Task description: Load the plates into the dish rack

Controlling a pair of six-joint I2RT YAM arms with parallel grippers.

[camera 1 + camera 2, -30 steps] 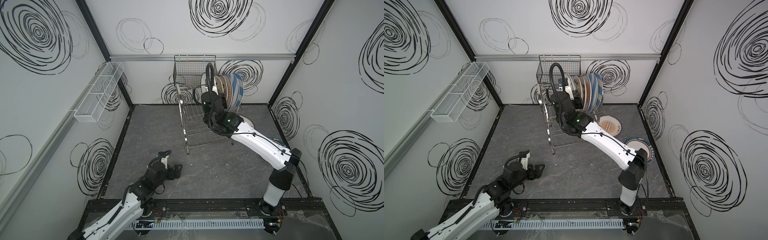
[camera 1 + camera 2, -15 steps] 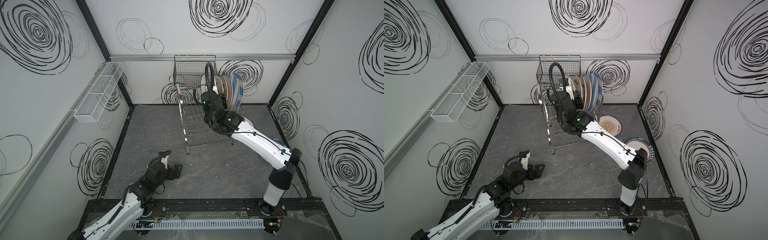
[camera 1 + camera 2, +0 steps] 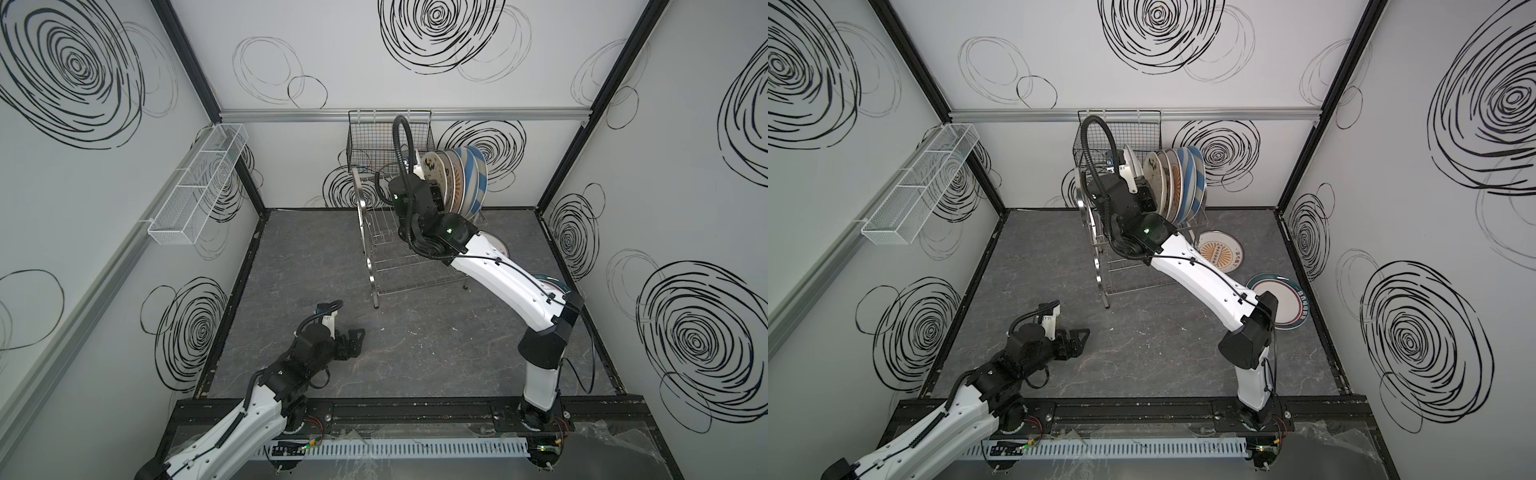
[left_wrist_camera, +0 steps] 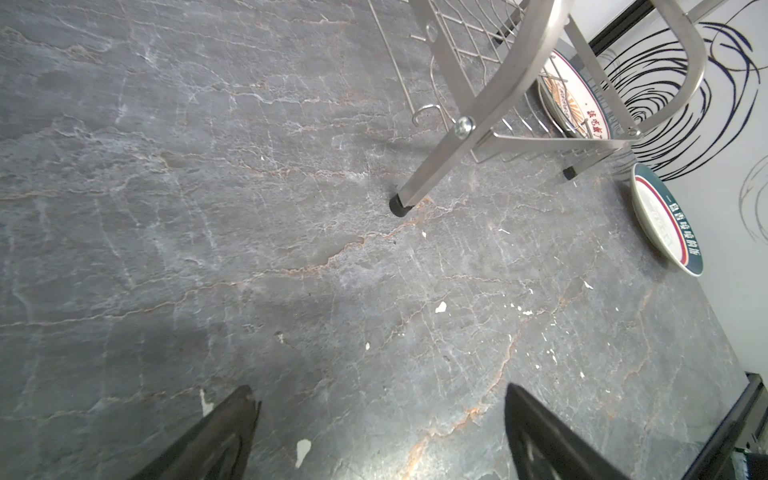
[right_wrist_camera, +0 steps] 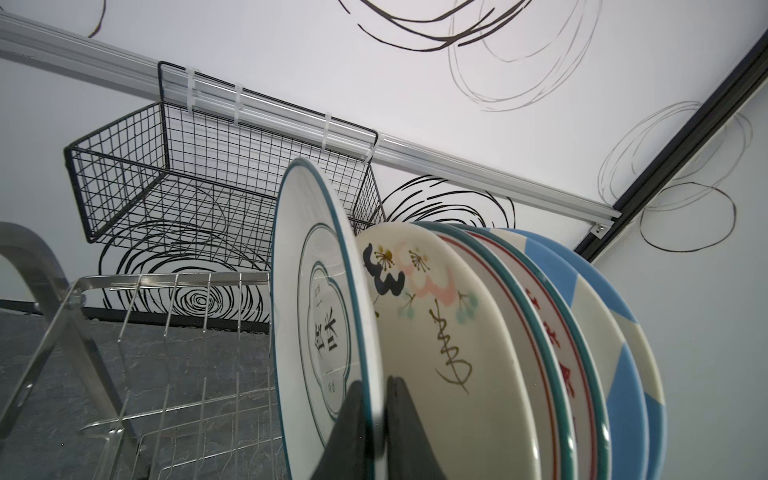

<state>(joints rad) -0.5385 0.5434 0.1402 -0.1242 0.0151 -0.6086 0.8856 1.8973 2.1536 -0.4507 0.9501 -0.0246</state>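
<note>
- My right claw (image 5: 374, 380) is up at the top tier of the two-tier shiny steel wire dish rack (image 4: 463, 124). Its two black fingers (image 5: 409, 428) are pinching the lower rim of a round white plate with a teal rim and Chinese characters (image 5: 320, 291).
- That plate stands upright on edge in the rack's slots. In a top view it is at the left end of the row (image 3: 1130, 164), just beside a cream floral plate (image 5: 436, 316).
- More plates stand packed on edge beyond the floral one, the last a blue-and-white striped plate (image 5: 623, 374).
- Two plates lie flat on the grey stone-pattern table (image 3: 415, 353), right of the rack. An orange sunburst plate (image 3: 1219, 251) sits near the rack's foot, and a green-rimmed plate (image 3: 1281, 301) lies nearer the right wall, partly hidden by my right arm.
- My left claw (image 4: 379, 386) is spread wide and holds nothing, low over bare table, well apart from the rack.
- A black wire basket (image 5: 145, 183) hangs on the rear wall behind the rack.
</note>
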